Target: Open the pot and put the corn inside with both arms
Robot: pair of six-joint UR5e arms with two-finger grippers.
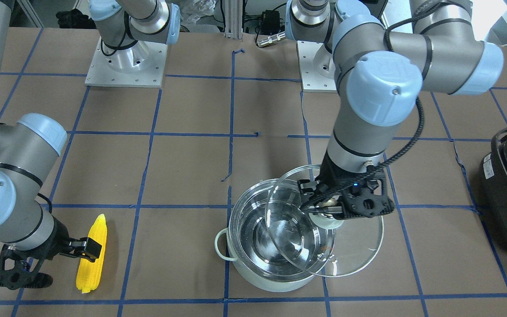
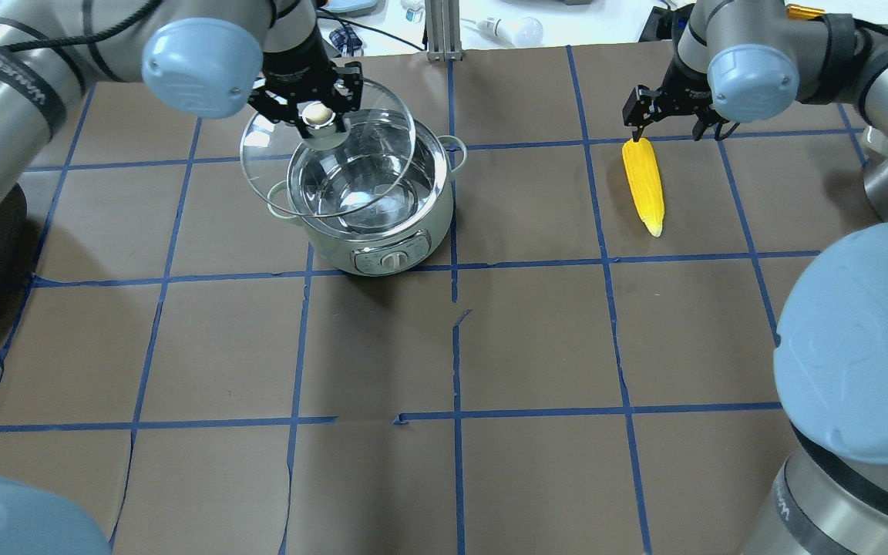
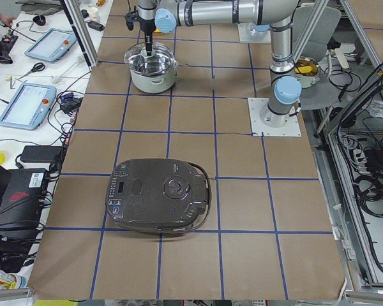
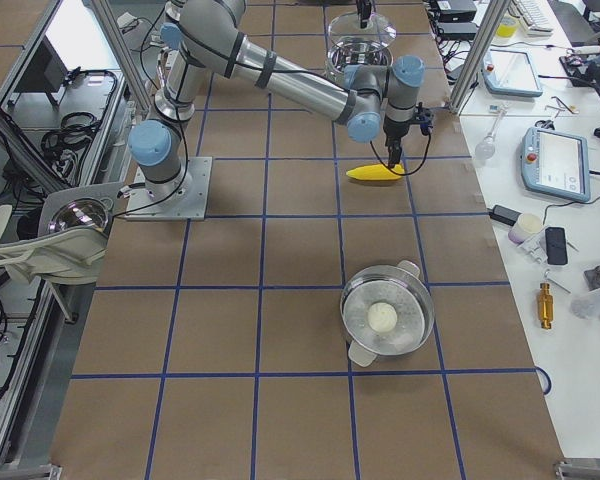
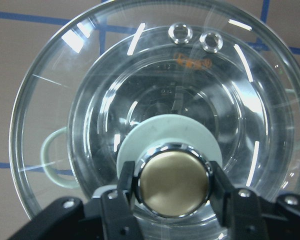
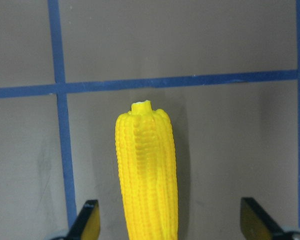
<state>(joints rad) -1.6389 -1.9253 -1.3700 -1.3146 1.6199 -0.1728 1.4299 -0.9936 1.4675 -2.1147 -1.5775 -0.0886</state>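
Along the table (image 1: 192,167) edge opposite the robot, the front-facing view has the pot (image 1: 258,281) standing about midway, with the left claw (image 1: 327,210) clamped on the knob (image 1: 329,219) of its glass lid (image 1: 354,251). The lid is held tilted above the rim, overlapping the pot's mouth but shifted toward the table's left end. Further along that edge toward the right end the corn (image 1: 91,255) lies flat, and the right claw (image 1: 63,264) hangs spread over its blunt end, one finger close by the cob, the other well out past it. From overhead, the cob's pointed tip aims toward the robot's edge and its blunt end sits by the claw finger nearer the pot, not midway between the two. Seen from the table's left end, the lid hangs over the pot beyond a black appliance (image 3: 158,204). Seen from the right end, the corn lies just below the near arm's claw. On the left wrist, both fingers press the brass-coloured knob, the pot showing through the glass. On the right wrist, the cob runs between wide-set fingertips (image 6: 90,222), touching neither, off-centre.
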